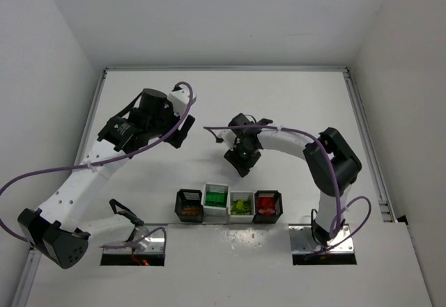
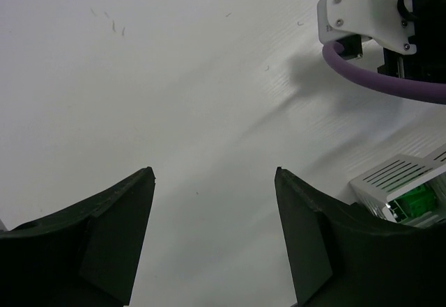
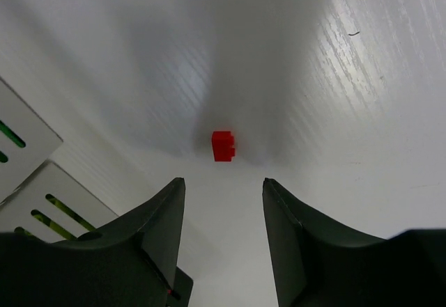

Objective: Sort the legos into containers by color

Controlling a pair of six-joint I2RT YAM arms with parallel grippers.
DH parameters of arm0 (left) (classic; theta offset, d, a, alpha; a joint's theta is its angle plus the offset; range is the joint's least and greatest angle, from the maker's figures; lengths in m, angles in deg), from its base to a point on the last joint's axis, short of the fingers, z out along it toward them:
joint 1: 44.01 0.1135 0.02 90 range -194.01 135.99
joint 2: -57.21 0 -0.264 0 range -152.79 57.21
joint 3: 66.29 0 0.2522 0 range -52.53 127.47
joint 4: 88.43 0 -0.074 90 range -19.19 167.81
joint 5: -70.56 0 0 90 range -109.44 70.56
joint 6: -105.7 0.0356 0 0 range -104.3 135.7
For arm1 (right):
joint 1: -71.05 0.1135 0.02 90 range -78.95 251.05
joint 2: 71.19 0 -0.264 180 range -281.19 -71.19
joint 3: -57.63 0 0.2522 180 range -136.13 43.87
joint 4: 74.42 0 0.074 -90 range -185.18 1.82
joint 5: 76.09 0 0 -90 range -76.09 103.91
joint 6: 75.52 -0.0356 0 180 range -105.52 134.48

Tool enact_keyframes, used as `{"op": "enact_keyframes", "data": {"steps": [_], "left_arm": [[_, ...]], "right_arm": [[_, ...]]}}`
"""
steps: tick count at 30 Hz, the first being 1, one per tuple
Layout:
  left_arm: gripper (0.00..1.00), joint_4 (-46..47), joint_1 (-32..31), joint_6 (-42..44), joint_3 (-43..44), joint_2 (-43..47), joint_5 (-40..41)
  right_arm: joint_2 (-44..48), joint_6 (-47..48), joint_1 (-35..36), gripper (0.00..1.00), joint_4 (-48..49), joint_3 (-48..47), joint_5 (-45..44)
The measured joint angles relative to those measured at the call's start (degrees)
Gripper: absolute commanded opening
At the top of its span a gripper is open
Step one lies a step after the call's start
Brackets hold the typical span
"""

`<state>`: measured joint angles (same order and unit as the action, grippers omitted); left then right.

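One small red lego [image 3: 224, 145] lies loose on the white table [image 1: 293, 105], just behind the row of containers [image 1: 215, 186]. The four bins already hold orange-brown, green, yellow-green and red, so it is likely a last stray. The right gripper [image 3: 223, 185] hangs just short of it, jaws spread and empty, lined up to straddle it. Right arm reaches left from its base, elbow bent, wrist pitched down; left gripper [image 2: 214, 175] — also spread, holding nothing — hovers over the table behind the bins.
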<state>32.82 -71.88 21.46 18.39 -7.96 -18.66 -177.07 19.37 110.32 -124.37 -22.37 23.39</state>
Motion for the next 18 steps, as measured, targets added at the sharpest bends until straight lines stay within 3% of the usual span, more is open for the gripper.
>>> {"op": "enact_keyframes", "data": {"steps": [18], "left_arm": [[0.76, 0.9, 0.6, -0.3, -2.0, 0.0, -1.6]], "right_arm": [[-4.9, 0.0, 0.8, 0.49, 0.6, -3.8, -3.4]]}}
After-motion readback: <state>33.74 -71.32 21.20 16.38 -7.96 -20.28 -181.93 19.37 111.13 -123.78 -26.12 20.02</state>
